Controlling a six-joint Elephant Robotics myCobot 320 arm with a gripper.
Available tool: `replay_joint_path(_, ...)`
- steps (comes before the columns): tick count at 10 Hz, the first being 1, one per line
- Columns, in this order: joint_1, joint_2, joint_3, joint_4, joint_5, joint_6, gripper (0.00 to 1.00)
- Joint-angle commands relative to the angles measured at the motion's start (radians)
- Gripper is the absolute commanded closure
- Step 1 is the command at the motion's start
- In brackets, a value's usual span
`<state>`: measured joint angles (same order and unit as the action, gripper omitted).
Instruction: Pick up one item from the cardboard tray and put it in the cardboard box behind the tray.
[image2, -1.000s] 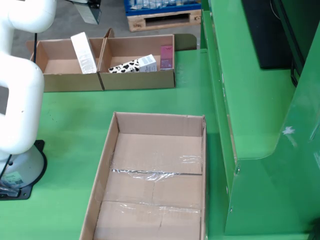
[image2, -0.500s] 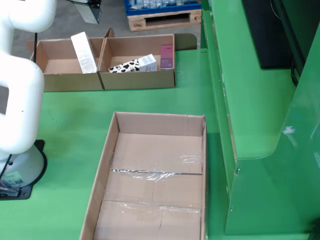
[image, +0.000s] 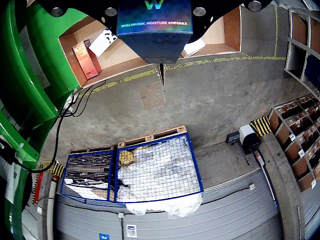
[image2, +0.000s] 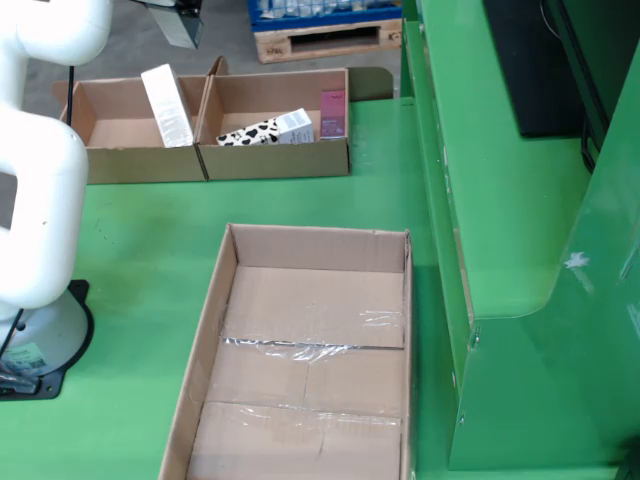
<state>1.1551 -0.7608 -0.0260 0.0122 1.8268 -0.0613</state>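
Gripper (image: 155, 30) is clamped on a dark blue box (image: 155, 37) labelled "HYALURONIC MOISTURE AMPOULE" in the wrist view, where it fills the top centre of the frame; the finger tips are hidden behind it, so the jaw width can't be read, only that the box hangs in the grip. Wrist view looks out past the bench: behind the held box sit the two small cartons (image: 107, 55), the left-hand one in that view holding a red pack (image: 85, 60) and a white pack (image: 102, 42), the right-hand one (image: 220, 32) with another white pack (image: 194, 47). Below that is concrete floor with a yellow line (image: 210, 61), a pallet cage (image: 132, 172) with blue mesh and plastic wrap inside, and shelving (image: 300, 135) on the right. Fixed view: white arm (image2: 40, 180) at the left edge on its base (image2: 45, 345), gripper end with the held box at the top edge. The tray (image2: 215, 330) in the foreground shows only its taped cardboard floor. Behind it, two cartons side by side and touching: the left one (image2: 100, 165) has a white box (image2: 168, 105) leaning on its back wall; the right one (image2: 275, 162) holds a cow-pattern box (image2: 250, 133), a white box (image2: 295, 125) and a pink pack (image2: 333, 113) upright against its right wall. Green bench (image2: 140, 250) all round.
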Motion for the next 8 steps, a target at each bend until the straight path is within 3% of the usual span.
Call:
replay_joint_path(1, -0.052, -0.022, 0.026, -0.060, 0.110, -0.040, 1.00)
replay_joint_path(4, -0.110, -0.081, 0.026, -0.133, 0.217, -0.095, 1.00)
replay_joint_path(7, -0.123, -0.080, 0.026, -0.192, 0.240, -0.120, 1.00)
replay_joint_path(8, -0.142, 0.049, -0.287, -0.030, 0.271, -0.131, 1.00)
